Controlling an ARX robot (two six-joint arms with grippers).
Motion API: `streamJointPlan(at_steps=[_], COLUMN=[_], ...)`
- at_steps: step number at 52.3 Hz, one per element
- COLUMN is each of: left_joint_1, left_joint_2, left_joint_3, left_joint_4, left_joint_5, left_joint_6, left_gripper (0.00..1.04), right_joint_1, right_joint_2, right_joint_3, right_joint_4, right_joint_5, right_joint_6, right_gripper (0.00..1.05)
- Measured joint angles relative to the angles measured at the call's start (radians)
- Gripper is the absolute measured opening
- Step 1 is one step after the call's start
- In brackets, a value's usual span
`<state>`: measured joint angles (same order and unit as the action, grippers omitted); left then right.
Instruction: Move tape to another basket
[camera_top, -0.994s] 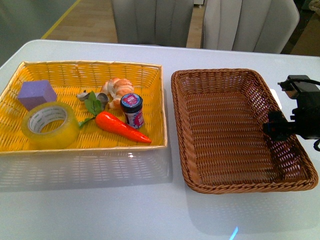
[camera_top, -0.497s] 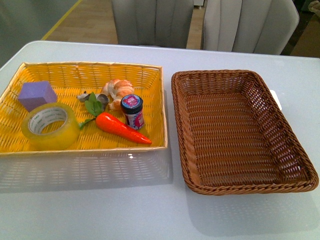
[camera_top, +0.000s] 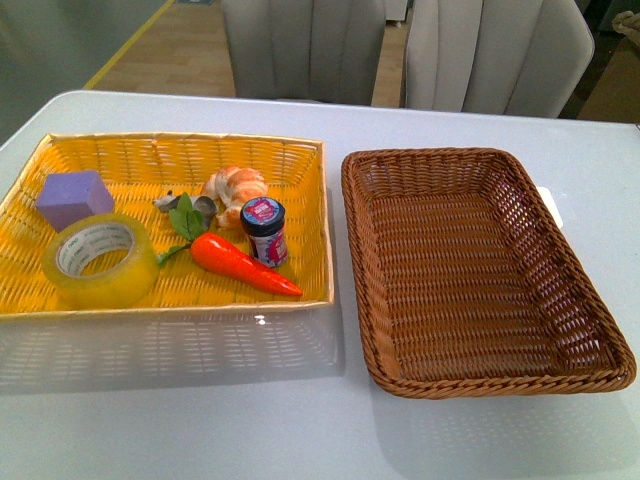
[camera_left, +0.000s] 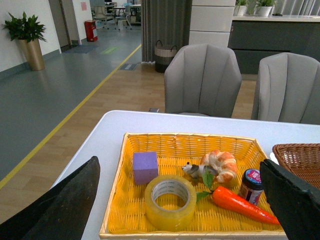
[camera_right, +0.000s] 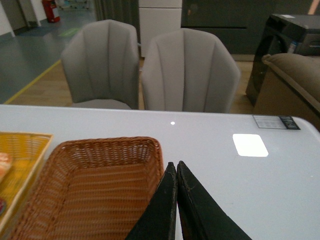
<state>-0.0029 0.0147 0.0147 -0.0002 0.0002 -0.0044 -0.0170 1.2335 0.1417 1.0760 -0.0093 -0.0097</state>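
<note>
The tape (camera_top: 100, 262), a yellowish roll with a white printed core, lies flat in the front left of the bright yellow basket (camera_top: 300, 150). It also shows in the left wrist view (camera_left: 170, 201). The dark brown wicker basket (camera_top: 440, 385) stands empty to the right; its corner shows in the left wrist view (camera_left: 297, 155) and it shows in the right wrist view (camera_right: 100, 180). My left gripper (camera_left: 180, 200) is open, held well back from the tape with its jaws wide apart. My right gripper (camera_right: 175, 165) is shut and empty held high, back from the brown basket. Neither arm shows in the front view.
In the yellow basket lie a purple block (camera_top: 73, 198), a toy carrot (camera_top: 240, 265), a small dark jar (camera_top: 264, 230), a croissant (camera_top: 236, 186) and a small toy animal (camera_top: 170, 200). Two grey chairs (camera_top: 400, 50) stand behind the white table (camera_top: 200, 420).
The right arm, over the brown basket's right rim a second ago, has left the front view. The view has shifted slightly. The objects have not moved.
</note>
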Motion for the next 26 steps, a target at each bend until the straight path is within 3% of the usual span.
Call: streamJointPlan(at_steps=[26], left_joint_1=[0.0], left_joint_2=[0.0], left_joint_3=[0.0], left_joint_4=[0.0], left_joint_5=[0.0], left_joint_6=[0.0], left_gripper=[0.96], right_joint_1=[0.013], right_joint_2=[-0.484], right_joint_3=[-0.118], right_joint_4=[-0.357], right_joint_5=[0.009], right_joint_6=[0.0], right_gripper=[0.02])
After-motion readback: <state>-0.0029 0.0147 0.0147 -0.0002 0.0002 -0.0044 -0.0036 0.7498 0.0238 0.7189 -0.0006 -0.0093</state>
